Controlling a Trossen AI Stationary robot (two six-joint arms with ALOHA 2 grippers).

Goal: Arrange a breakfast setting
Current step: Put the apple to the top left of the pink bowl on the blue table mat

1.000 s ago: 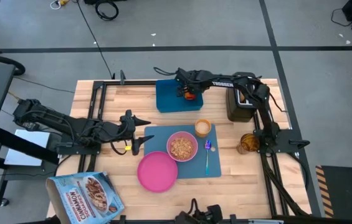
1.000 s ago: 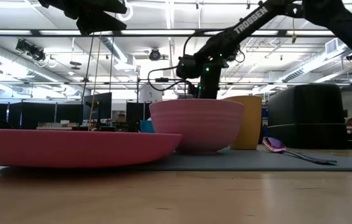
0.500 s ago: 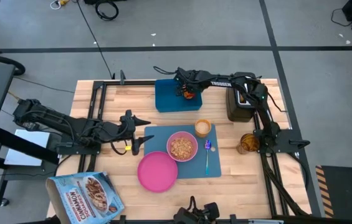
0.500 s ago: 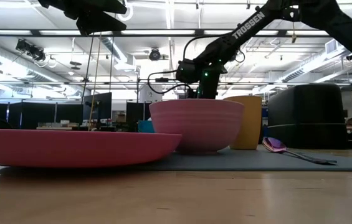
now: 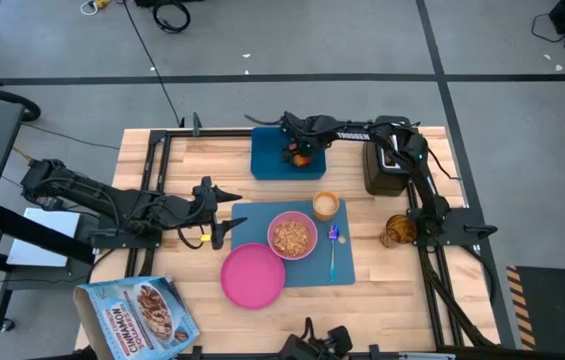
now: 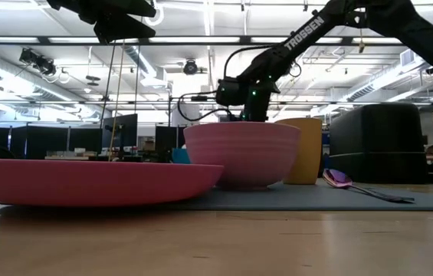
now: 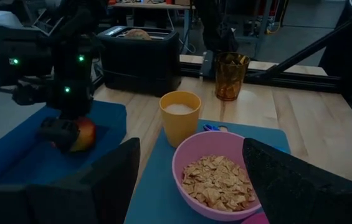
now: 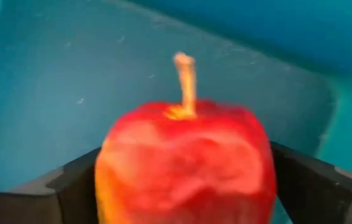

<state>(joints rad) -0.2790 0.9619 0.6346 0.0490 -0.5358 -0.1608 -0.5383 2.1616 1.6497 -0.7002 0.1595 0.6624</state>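
A red apple (image 5: pixel 303 157) lies in the small bright-blue tray (image 5: pixel 267 160) at the table's far middle. My right gripper (image 5: pixel 298 154) reaches in over the tray and is open around the apple (image 8: pixel 185 165). The slate-blue mat (image 5: pixel 258 226) carries a pink bowl (image 5: pixel 292 237) of cereal, an orange cup (image 5: pixel 325 206), a teal-handled spoon (image 5: pixel 332 252) and part of the pink plate (image 5: pixel 253 277). A toast slice (image 7: pixel 137 33) sticks up out of the black toaster (image 5: pixel 382 168). My left gripper (image 5: pixel 217 214) is open and empty at the mat's left edge. My right gripper has the apple between its two open fingers (image 8: pixel 73 183), one on each of its two opposite sides (image 8: pixel 110 180). The fingers come from above, slanting down into the tray. The stem (image 8: pixel 185 81) shows between them. Whether the apple still rests on the tray floor, I cannot tell.
An amber glass (image 5: pixel 395 231) stands right of the mat, near the right arm's base. A cereal box (image 5: pixel 137 312) lies at the near left corner. Bare wood shows at the table's near right and between tray and mat.
My right arm has sunk a little over the blue tray, bringing its gripper lower at the apple. The left arm has kept still.
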